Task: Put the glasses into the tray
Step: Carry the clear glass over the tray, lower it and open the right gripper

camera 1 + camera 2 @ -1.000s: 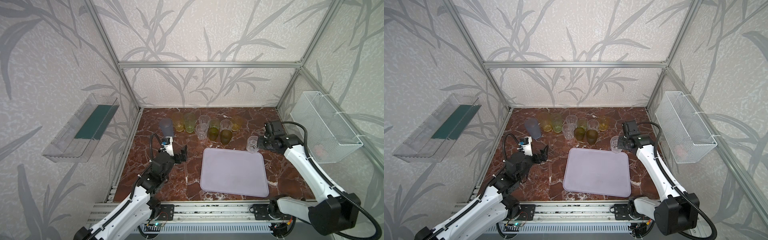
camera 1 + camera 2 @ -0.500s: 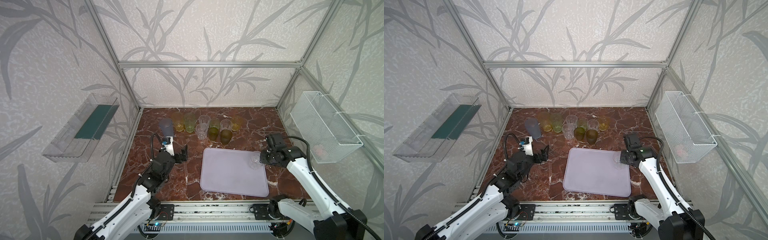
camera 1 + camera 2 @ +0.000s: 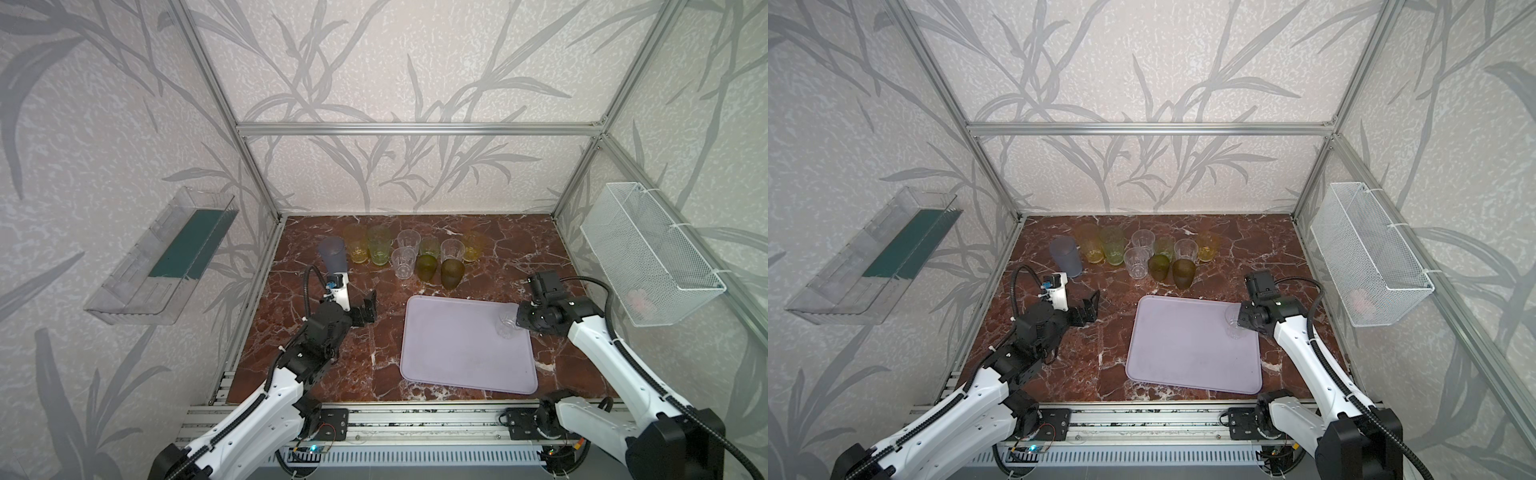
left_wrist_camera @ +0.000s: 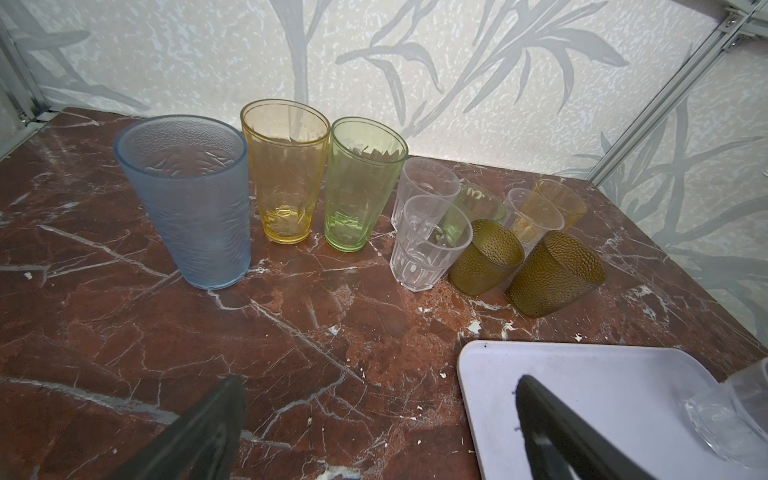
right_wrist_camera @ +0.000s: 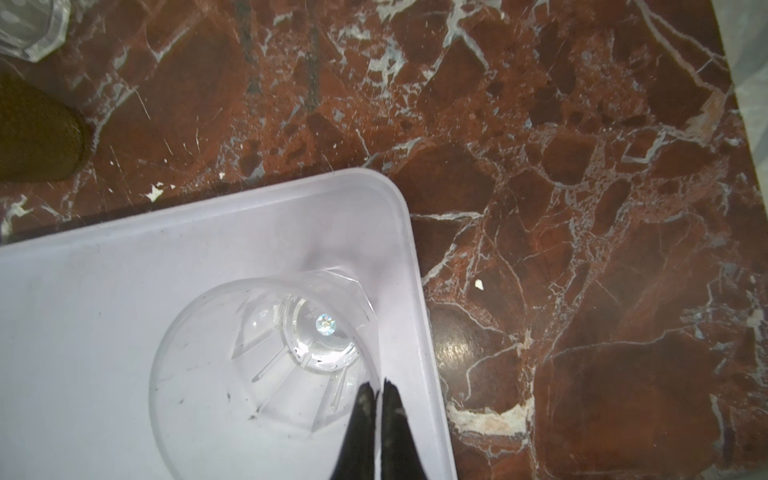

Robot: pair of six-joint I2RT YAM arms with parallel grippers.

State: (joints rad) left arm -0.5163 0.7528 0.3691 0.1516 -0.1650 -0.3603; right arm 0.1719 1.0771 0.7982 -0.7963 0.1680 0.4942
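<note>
Both top views showed the right hand (image 3: pixel 518 321) reaching over the far right corner of the lilac tray (image 3: pixel 457 357), with a clear faceted tumbler (image 3: pixel 505 326) at its tip. Only the right wrist view made the grip plain. There the two dark fingers (image 5: pixel 361 415) were closed together with the tumbler's wall pinched between them, and its base lay over the tray's rounded corner. Whether it touched the tray, I could not tell. The left hand (image 3: pixel 363 309) hung above the red marble worktop (image 3: pixel 374 374), left of the tray, and the left wrist view showed its fingers spread wide and holding nothing. That view also gave the closest look at the other glasses (image 4: pixel 428 249), ten standing clustered at the back of the worktop. Among them were a tall frosted blue-grey tumbler (image 4: pixel 191 216), an amber one (image 4: pixel 286 174), a green one (image 4: pixel 361 187) and two dimpled olive-brown tumblers (image 4: pixel 486 257). Only the top views took in the white wire basket (image 3: pixel 648 257) on the right wall and the clear bin (image 3: pixel 166 257) on the left wall.
</note>
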